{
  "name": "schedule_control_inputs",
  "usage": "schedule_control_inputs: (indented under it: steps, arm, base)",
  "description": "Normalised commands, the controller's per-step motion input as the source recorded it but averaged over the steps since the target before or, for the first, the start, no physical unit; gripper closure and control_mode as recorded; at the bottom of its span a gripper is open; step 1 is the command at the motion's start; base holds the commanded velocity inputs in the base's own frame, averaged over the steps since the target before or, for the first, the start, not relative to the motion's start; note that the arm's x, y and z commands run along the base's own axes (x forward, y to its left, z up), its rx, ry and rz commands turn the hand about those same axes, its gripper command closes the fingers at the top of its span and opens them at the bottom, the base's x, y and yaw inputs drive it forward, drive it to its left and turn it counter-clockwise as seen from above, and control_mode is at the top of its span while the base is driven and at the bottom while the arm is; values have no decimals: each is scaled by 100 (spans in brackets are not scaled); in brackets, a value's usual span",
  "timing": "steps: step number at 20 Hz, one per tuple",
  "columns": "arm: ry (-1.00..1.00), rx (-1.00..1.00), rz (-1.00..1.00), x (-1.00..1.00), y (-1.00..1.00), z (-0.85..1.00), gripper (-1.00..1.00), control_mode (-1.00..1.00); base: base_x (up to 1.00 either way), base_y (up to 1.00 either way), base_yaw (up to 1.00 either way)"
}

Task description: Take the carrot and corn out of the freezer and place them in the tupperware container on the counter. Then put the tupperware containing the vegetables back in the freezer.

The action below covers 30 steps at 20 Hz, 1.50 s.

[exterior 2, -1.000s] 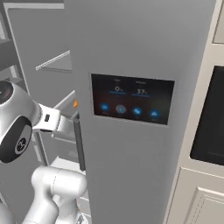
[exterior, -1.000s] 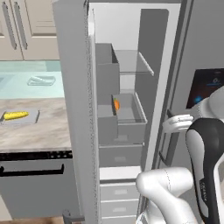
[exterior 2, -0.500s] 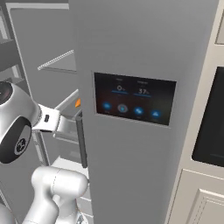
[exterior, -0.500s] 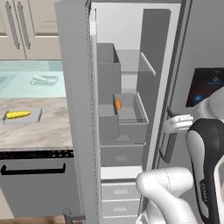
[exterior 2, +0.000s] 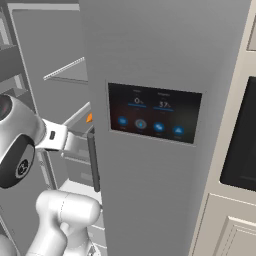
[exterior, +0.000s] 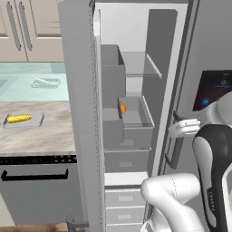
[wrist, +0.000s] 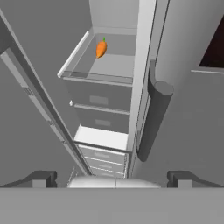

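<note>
Standing open, the freezer (exterior: 136, 68) shows the carrot (exterior: 122, 108) lying at the far left of a pulled-out grey drawer (exterior: 140, 118), alone in it. The gripper (wrist: 113, 179) hovers in front of the compartment, just beside the fridge's long vertical handle (wrist: 154, 114), holding nothing, its fingertips (wrist: 43, 178) spread wide apart. Off to the left, the corn (exterior: 19, 118) lies inside the tupperware container (exterior: 40, 121) on the counter (exterior: 50, 138), well apart from the freezer. On the right-hand door sits a dark display panel (exterior 2: 154, 112).
</note>
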Motion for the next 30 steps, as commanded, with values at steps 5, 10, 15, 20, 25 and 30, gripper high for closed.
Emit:
schedule_control_inputs:
  steps: [5, 10, 15, 20, 25, 30]
  arm:
    - [-30, 0, 3, -4, 20, -1, -100, -100]
    - [-13, 0, 1, 16, 10, -12, -100, -100]
    - [-1, 0, 0, 50, 3, -19, -100, -100]
    - [-10, 0, 1, 40, 3, -32, -100, -100]
    - [-5, 0, 2, 65, 1, -32, -100, -100]
    - [-5, 0, 2, 75, 0, -34, -100, -100]
  base:
    - [0, 0, 0]
    - [0, 0, 0]
    - [0, 0, 0]
    - [0, 0, 0]
    - [0, 0, 0]
    - [0, 0, 0]
